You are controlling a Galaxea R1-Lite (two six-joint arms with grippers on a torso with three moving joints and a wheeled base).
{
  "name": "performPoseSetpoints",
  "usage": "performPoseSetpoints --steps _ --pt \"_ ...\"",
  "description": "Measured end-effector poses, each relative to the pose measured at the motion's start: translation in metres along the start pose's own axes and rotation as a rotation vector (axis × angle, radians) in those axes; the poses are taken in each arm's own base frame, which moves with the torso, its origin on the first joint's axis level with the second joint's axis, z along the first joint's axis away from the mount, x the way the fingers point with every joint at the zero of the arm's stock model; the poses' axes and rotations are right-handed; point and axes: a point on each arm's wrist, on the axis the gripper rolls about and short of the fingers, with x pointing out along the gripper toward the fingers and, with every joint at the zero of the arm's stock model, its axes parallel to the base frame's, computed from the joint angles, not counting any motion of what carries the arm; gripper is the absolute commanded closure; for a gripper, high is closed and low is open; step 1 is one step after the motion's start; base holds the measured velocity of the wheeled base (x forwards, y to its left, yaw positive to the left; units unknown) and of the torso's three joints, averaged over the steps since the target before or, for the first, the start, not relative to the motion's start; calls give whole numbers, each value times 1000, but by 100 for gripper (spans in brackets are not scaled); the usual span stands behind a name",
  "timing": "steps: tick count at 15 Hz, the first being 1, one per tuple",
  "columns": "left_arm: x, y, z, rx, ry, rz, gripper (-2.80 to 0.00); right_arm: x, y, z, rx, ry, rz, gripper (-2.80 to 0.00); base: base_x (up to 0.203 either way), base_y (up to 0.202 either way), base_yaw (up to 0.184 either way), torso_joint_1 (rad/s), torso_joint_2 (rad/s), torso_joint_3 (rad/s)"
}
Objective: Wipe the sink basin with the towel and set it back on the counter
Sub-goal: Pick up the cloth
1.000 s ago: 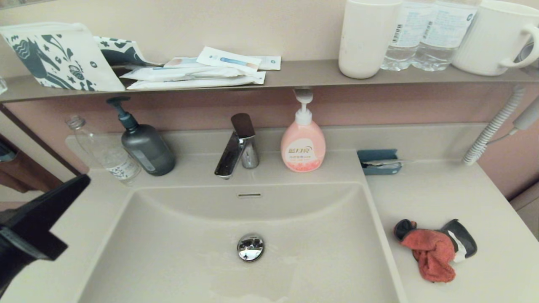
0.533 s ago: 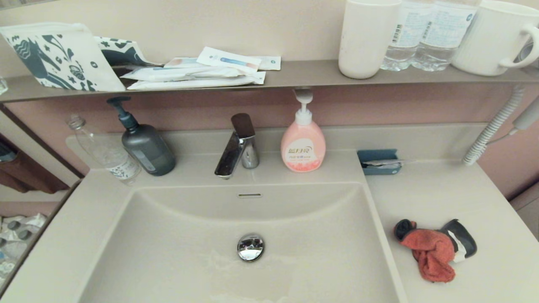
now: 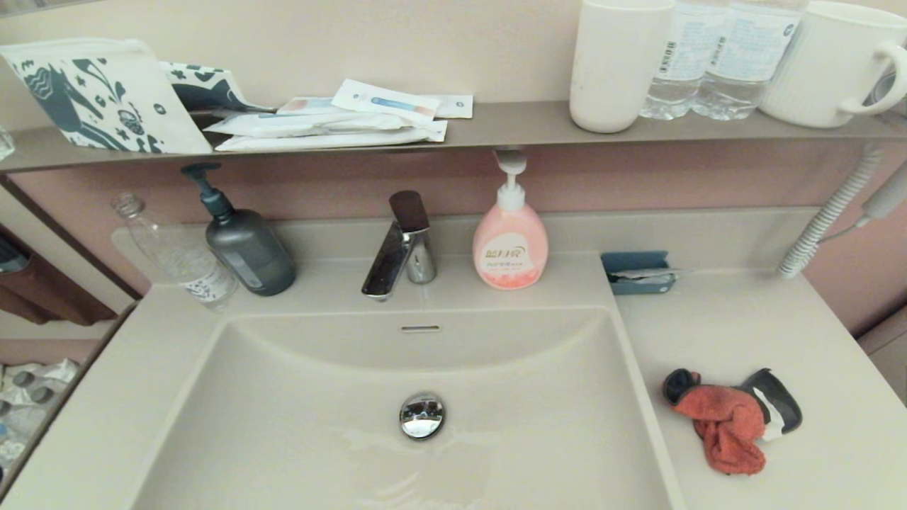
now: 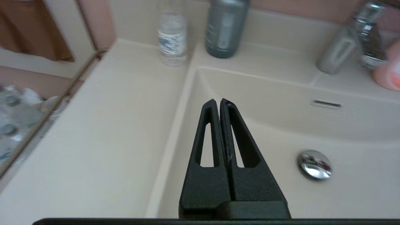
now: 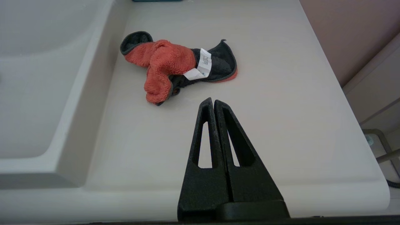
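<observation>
The red-orange towel (image 3: 728, 426) with its dark grey reverse lies crumpled on the beige counter (image 3: 737, 326) to the right of the sink basin (image 3: 297, 397). The basin's chrome drain plug (image 3: 421, 416) and overflow slot (image 3: 419, 329) show. No gripper appears in the head view. In the right wrist view my right gripper (image 5: 213, 100) is shut and empty, hovering over the counter (image 5: 281, 125) a little short of the towel (image 5: 162, 64). In the left wrist view my left gripper (image 4: 217, 101) is shut and empty above the basin's left rim (image 4: 184, 103).
A chrome tap (image 3: 398, 244), a pink soap pump (image 3: 510, 244), a grey pump bottle (image 3: 244, 244) and a clear bottle (image 3: 181, 255) stand behind the basin. A blue tray (image 3: 638, 272) sits at the counter's back. The brown-grey shelf (image 3: 510, 124) carries cups, bottles and a patterned pouch (image 3: 99, 95).
The left arm, which showed at the left edge of the head view a second ago, has pulled back out of that view. The towel has not moved.
</observation>
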Motion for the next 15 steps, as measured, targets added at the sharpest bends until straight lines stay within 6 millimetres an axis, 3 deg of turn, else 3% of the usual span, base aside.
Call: performPoseSetpoints --steps 5,10,15 --pt "-10 3 -16 11 1 62 0 0 0 0 0 0 0 0 0 0 0 0 0 0" --pt "-23 6 -51 32 76 -94 0 0 0 0 0 0 0 0 0 0 0 0 0 0" --pt "-26 6 -60 32 85 -158 0 0 0 0 0 1 0 0 0 0 0 0 0 0"
